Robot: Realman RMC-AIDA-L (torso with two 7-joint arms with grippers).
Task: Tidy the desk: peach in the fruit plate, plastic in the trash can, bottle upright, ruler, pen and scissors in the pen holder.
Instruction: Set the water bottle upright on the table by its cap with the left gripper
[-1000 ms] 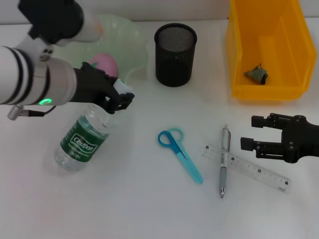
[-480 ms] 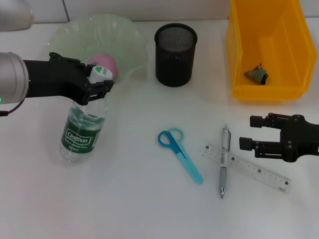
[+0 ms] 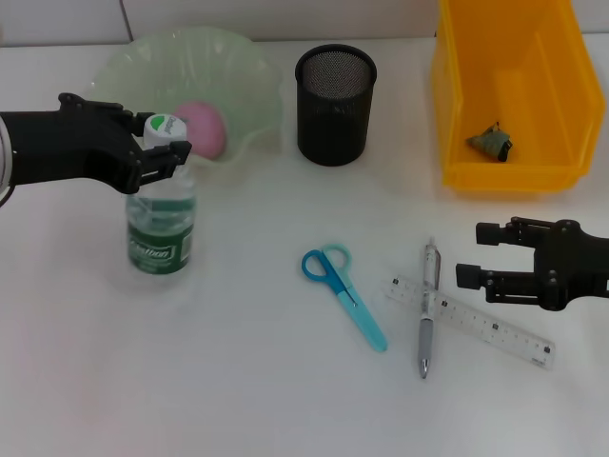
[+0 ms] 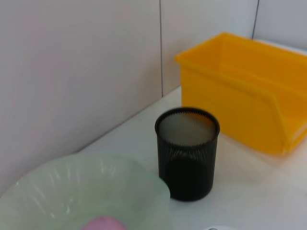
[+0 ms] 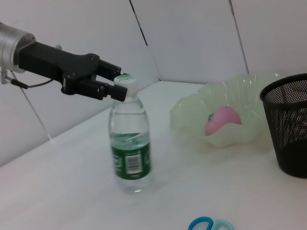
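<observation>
The left gripper (image 3: 160,150) is closed on the cap of the upright water bottle (image 3: 162,224), at 7 o'clock from the fruit plate (image 3: 249,71); the right gripper (image 3: 473,254) waits with fingers wide at 12 o'clock from the ruler (image 3: 473,321), free table around.

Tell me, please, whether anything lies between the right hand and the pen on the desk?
Nothing visible does. The right hand hovers open beside the pen, with only bare desk between them. The ruler lies across the pen's middle, which could get in the way of a grasp there.
</observation>
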